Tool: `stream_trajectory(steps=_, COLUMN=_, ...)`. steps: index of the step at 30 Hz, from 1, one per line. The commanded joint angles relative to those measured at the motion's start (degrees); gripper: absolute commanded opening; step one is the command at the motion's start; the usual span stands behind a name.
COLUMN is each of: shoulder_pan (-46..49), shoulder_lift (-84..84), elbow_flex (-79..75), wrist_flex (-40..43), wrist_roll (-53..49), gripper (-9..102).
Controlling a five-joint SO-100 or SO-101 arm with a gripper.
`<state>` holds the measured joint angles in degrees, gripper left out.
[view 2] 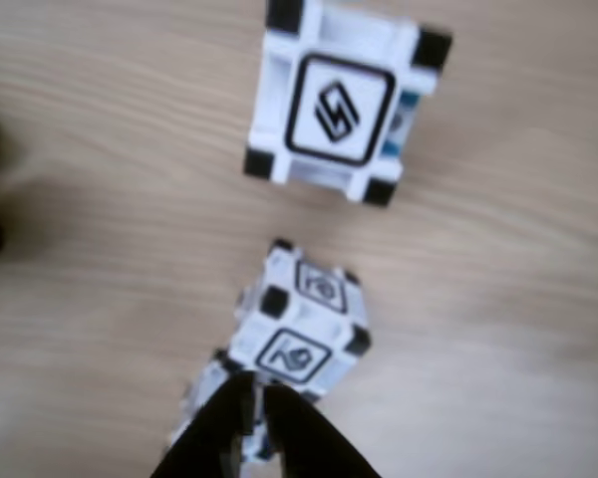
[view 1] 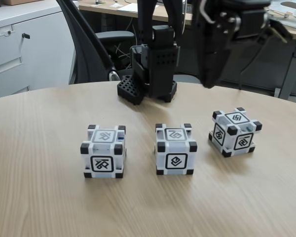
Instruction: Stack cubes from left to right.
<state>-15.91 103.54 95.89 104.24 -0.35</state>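
My pincer closed, holding nothing, tips blurred, overlapping middle cube. Left cube half hidden beneath it. Right cube top cropped.

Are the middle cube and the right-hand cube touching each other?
Apart. The fixed view shows bare table between the middle cube and the right cube.

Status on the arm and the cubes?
Gripper raised above right cube, holding nothing; shut. Three cubes apart on table, none stacked. Nothing in the way.
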Motion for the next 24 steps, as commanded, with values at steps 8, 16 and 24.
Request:
stream_trajectory(steps=8, shoulder_pan=-12.39, shoulder_lift=-0.09, elbow_flex=-1.41, wrist_flex=-3.43, wrist_roll=1.67, gripper=0)
stream_trajectory(steps=16, shoulder_pan=-12.39, shoulder_lift=-0.09, elbow_flex=-1.32, wrist_flex=-4.22, wrist_roll=-3.16, gripper=3)
stream_trajectory(steps=24, shoulder_pan=-12.39, shoulder_lift=-0.09, elbow_flex=-1.41, wrist_flex=-3.52, wrist_roll=-3.52, gripper=0)
